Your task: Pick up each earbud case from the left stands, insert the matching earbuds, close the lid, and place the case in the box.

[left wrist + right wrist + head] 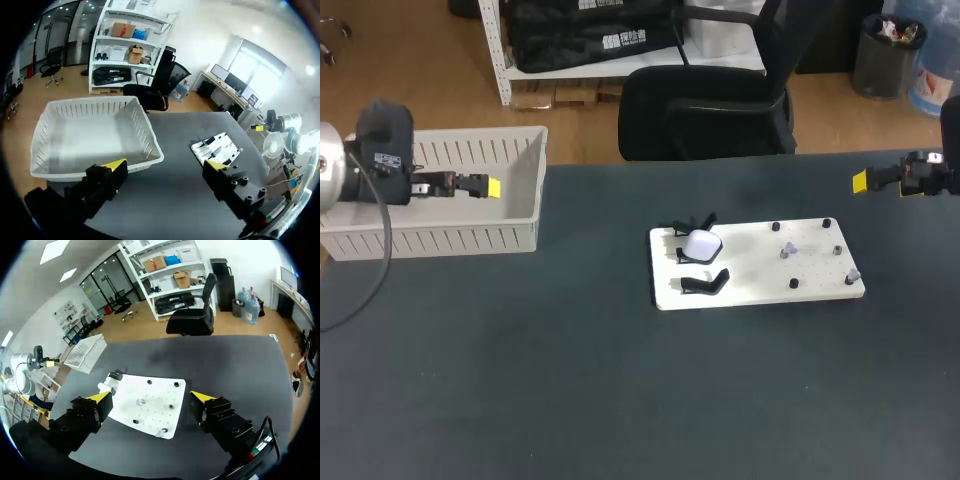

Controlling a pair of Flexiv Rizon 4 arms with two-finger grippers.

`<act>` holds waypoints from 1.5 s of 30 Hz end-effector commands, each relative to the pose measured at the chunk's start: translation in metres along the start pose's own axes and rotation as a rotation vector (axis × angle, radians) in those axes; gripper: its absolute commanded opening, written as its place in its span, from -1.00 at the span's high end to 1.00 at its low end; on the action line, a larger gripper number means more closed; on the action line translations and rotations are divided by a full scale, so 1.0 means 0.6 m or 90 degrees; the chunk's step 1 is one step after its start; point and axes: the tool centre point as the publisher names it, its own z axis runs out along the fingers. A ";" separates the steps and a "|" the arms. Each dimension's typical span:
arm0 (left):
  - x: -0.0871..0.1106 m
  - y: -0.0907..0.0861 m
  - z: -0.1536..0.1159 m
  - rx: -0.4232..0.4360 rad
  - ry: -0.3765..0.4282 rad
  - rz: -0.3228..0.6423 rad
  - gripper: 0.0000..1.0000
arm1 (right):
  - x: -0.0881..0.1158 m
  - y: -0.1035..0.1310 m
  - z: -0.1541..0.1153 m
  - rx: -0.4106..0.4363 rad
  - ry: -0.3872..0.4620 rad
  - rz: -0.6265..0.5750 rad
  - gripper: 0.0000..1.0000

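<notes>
**Both grippers open, one case on its stand**

My left gripper (165,165) hangs over the white slotted box (525,225) at the far left of the table (570,380). Its yellow-tipped fingers are spread wide with nothing between them. All I see inside the box is its own pale floor and ribbed walls.

My right gripper (151,396) sits at the far right, well apart from the white board (760,275). Its fingers are also parted and hold nothing.

The board lies right of the table's middle. On its left end stand three black stands in a row from far to near. The white earbud case (701,243) rests on the middle one, with its lid down as far as I can tell. The far stand (690,223) and the near stand (706,283) each carry nothing.

The board's right part has dark pegs (793,284). Two small pale pieces (786,250) sit among them, possibly the earbuds, though they are too small for me to be sure.

A small label (388,160) on the left arm's wrist housing carries print I cannot make out.
</notes>
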 end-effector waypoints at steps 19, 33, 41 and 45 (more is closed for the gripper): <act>0.005 -0.014 0.017 0.219 -0.161 0.421 -1.00 | 0.000 0.001 0.000 0.002 0.001 0.000 -1.00; 0.029 -0.083 0.069 0.190 -0.100 0.435 -1.00 | 0.000 0.001 0.000 0.002 0.001 0.000 -1.00; 0.032 -0.146 0.131 0.227 -0.101 0.484 -1.00 | 0.000 0.001 0.000 0.002 0.001 0.000 -1.00; 0.030 -0.172 0.163 0.252 -0.103 0.514 -1.00 | 0.000 0.001 0.000 0.002 0.001 0.000 -1.00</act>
